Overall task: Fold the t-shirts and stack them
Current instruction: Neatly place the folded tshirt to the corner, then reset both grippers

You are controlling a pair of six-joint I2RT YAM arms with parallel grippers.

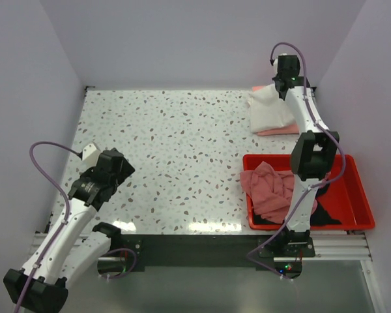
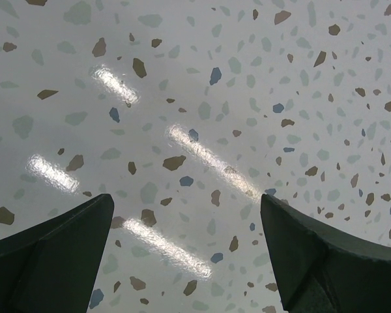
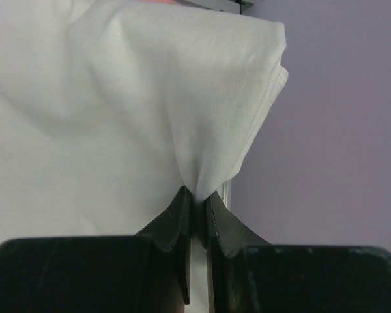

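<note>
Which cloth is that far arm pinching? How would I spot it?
Look at the far right corner of the speckled table, beyond the red bin. There the right gripper pinches a white t-shirt lying on a salmon-pink one. It is the only white cloth.

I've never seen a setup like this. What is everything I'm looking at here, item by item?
white shirt: one, white, folded at the table's far right corner, lying on the salmon shirt
salmon shirt: one, salmon-pink, folded under the white shirt, only its edges showing
dusty-pink shirt: one, dusty pink, crumpled, draped over the bin's left rim
black cloth: one, black, inside the bin, only partly in view
bin: one, red, near right of the table
table: one, white with dark speckles
left gripper: one, black, open, over bare table at the near left
right gripper: one, black, shut on a fold of the white shirt
</note>
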